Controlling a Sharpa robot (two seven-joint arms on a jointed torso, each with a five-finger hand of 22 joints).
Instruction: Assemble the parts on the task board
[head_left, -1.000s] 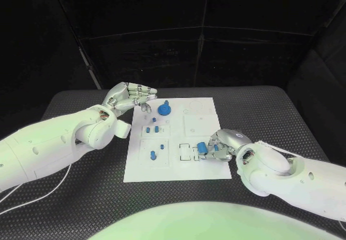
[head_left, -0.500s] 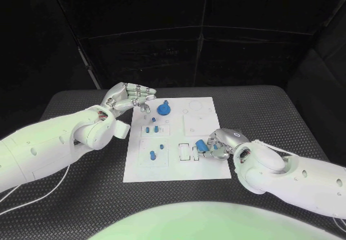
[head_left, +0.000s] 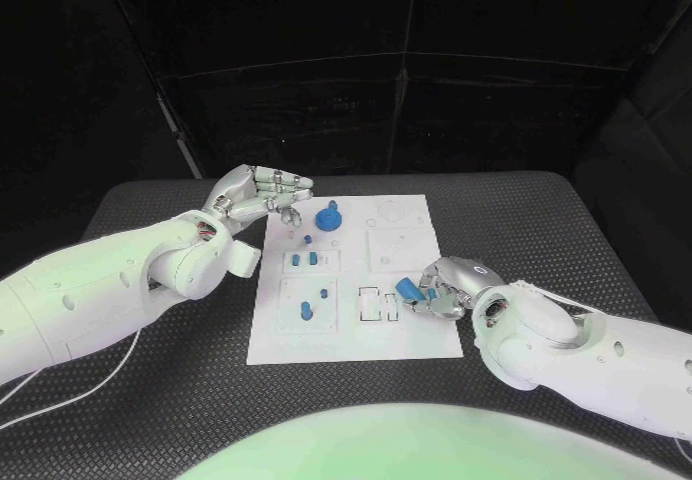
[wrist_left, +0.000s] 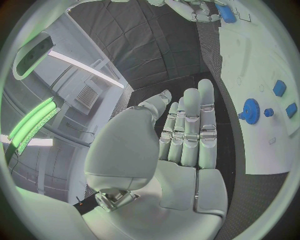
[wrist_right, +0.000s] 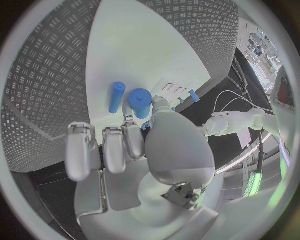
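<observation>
The white task board (head_left: 346, 345) lies in the middle of the table. My right hand (head_left: 450, 287) is at the board's right edge and pinches a short blue cylinder (head_left: 408, 289) between thumb and a finger, just above the rectangular slots (head_left: 378, 304). The right wrist view shows the same cylinder (wrist_right: 140, 102) in the pinch, with a blue peg (wrist_right: 117, 96) lying on the board (wrist_right: 150, 45) beside it. My left hand (head_left: 261, 194) hovers at the board's far left corner, fingers together, holding nothing. A blue gear (head_left: 329, 216) stands close to it. In the left wrist view the flat hand (wrist_left: 184, 140) faces the gear (wrist_left: 250, 108).
More small blue parts sit on the board's left half: a pair (head_left: 303, 259), a small one (head_left: 309, 240) and a longer piece (head_left: 306, 309). Black ribbed table surface (head_left: 562, 230) surrounds the board. Dark curtains stand behind the table.
My right hand has shifted the blue cylinder slightly farther away and to the right over the slots. The left hand has stayed in place.
</observation>
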